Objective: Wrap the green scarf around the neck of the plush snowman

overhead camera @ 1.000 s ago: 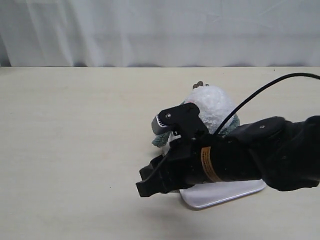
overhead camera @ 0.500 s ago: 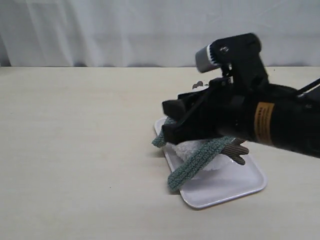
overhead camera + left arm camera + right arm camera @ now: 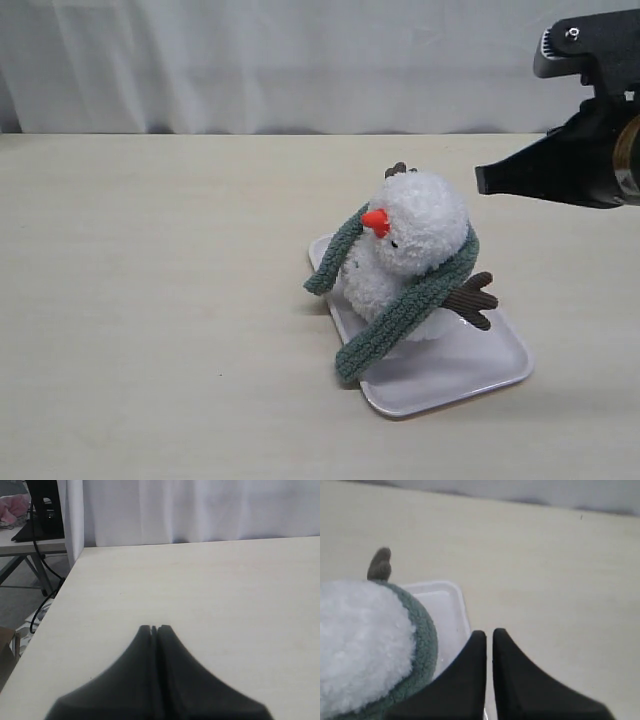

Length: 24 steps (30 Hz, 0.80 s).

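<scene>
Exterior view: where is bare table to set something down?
Bare table: left of the white tray back to the curtain, and the strip in front. Crowded: the tray, holding plush snowman and green scarf; right gripper hangs at its right.

the plush snowman point(image 3: 425, 215) is fluffy white pile, with a smooth orange nose point(image 3: 375, 221) and ribbed brown corduroy arms point(image 3: 470, 298). the green scarf point(image 3: 400, 315) is fuzzy, matt sage cloth. the tray point(image 3: 485, 372) is smooth, glossy white plastic. the table point(image 3: 150, 300) is pale, matt wood-grain. the right tool point(image 3: 482, 180) looks like matt black plastic.
</scene>
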Motion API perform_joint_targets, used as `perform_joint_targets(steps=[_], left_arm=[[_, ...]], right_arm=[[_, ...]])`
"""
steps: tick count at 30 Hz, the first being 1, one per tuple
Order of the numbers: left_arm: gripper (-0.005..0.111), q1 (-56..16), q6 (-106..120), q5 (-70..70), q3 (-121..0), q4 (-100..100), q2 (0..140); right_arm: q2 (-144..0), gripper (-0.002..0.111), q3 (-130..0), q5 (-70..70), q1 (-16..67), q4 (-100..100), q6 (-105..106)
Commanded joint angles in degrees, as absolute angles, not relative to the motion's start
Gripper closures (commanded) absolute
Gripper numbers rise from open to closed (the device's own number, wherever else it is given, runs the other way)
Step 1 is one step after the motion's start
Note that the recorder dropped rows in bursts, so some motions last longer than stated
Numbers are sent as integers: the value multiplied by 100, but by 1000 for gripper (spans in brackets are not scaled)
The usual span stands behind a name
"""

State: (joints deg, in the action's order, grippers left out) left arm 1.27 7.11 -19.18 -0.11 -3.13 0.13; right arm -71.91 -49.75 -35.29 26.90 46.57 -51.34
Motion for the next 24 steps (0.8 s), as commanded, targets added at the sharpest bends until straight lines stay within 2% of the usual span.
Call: perform_joint_targets(steps=[1,5,10,24], left_arm=[[107,127,709,-1853,0,-307,0],[107,127,709,-1853,0,-307,0],[107,127,709,-1853,0,-307,0],[107,127,709,-1853,0,-307,0]], right_arm=[[-7670,104,-5323,-3252,1687,1748,-2308],[-8138,104,-5377,-2895,1226,-43,-721],[-8719,104,-5398,-2523,1183,-1407,538],[-9147,104,-5398,-1847,1183,-1362,671]])
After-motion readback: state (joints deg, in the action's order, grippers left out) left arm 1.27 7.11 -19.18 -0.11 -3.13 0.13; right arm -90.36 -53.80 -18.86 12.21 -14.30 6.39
